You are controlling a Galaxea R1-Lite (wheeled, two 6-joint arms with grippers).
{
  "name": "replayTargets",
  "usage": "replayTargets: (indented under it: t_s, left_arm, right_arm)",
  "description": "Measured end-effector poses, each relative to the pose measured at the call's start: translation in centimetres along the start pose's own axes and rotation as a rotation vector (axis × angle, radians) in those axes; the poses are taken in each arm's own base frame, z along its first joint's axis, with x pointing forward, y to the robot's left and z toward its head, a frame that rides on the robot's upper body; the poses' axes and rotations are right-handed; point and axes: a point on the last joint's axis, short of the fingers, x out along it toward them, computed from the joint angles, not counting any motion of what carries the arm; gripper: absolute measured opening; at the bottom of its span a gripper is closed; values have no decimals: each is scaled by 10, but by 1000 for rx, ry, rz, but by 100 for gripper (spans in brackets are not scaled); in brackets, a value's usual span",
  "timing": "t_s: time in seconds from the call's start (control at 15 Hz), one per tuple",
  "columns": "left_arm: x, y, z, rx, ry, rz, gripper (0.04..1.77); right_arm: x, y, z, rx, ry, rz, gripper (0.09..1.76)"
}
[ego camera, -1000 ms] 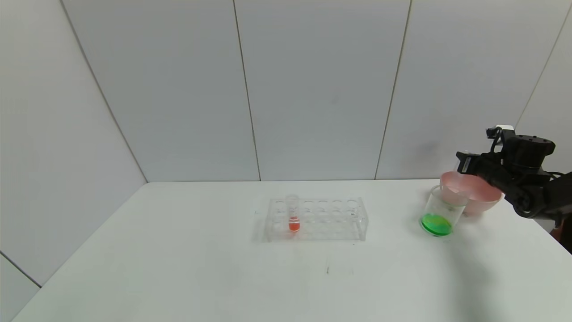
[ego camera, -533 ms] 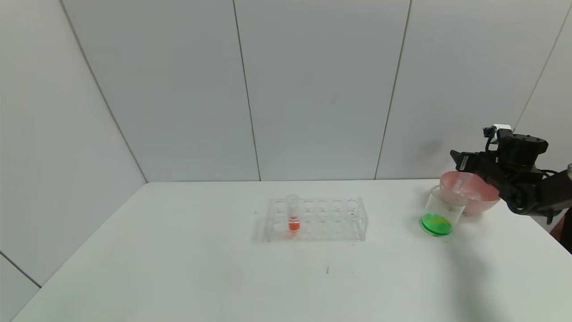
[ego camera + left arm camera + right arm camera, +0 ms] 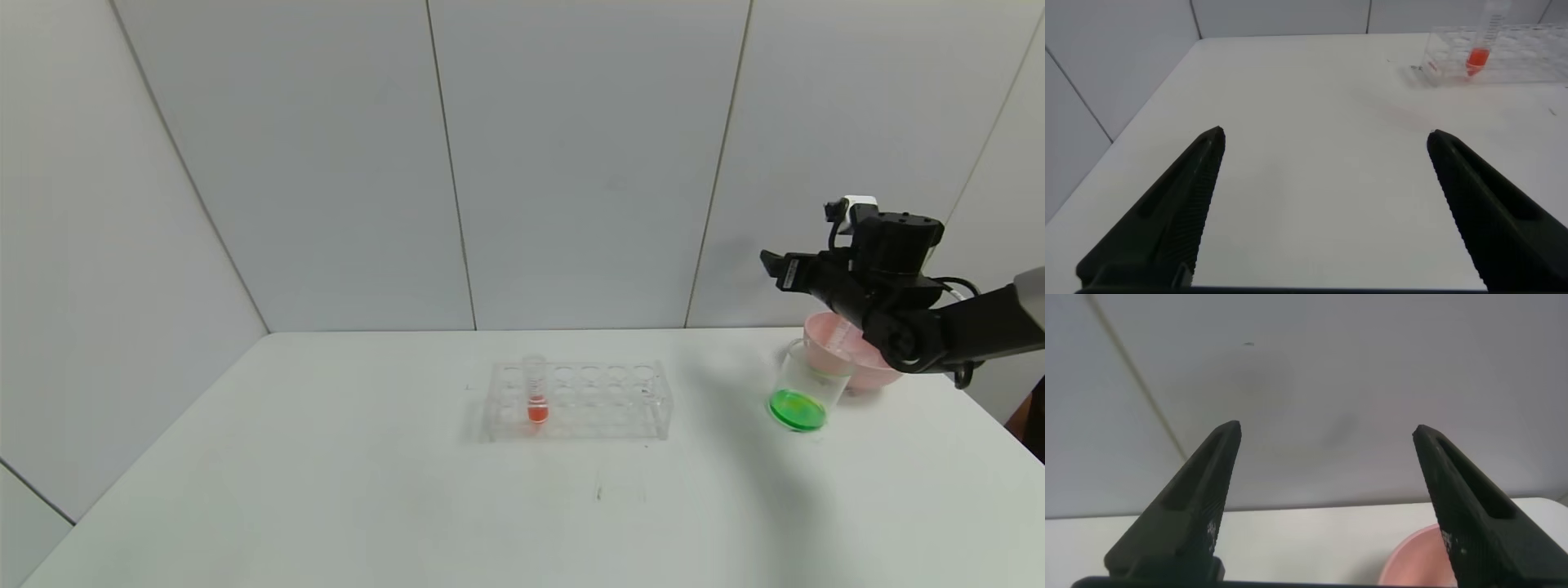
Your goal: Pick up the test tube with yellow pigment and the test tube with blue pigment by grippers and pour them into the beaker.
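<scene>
Showing wall, table and part of the pink bowl between spread right claw (image 3: 1323, 498) fingers; beaker (image 3: 804, 390) elsewhere.

The rack (image 3: 580, 400) stands left of the beaker (image 3: 804, 392), bowl (image 3: 849, 353) just behind.

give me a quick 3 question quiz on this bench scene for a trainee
1. True or false: the right end effector is open and holds nothing.
2. What colour is the liquid in the beaker? A blue, B green, C yellow
3. How many tubes stand in the rack?

Key
1. True: it hangs above the pink bowl, fingers spread.
2. B.
3. One, the tube with orange-red liquid.
</scene>
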Motion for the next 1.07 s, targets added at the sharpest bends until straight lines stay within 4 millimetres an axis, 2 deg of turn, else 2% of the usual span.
replayTargets:
  t_s: [0.2, 0.4, 0.73, 0.93, 1.07]
  left_arm:
    - [0, 0, 0, 0, 0, 0, 176]
    - [0, 0, 0, 0, 0, 0, 176]
    - [0, 0, 0, 0, 0, 0, 176]
    - [0, 0, 0, 0, 0, 0, 176]
    - [0, 0, 0, 0, 0, 0, 176]
  right_arm:
    - [-40, 20, 16, 3, -7, 62, 158]
    - [-97, 24, 40, 6, -56, 99, 162]
    - [-209, 8, 77, 14, -192, 90, 166]
    - [-276, -7, 93, 13, -312, 52, 168]
    - [-322, -14, 96, -7, -402, 23, 168]
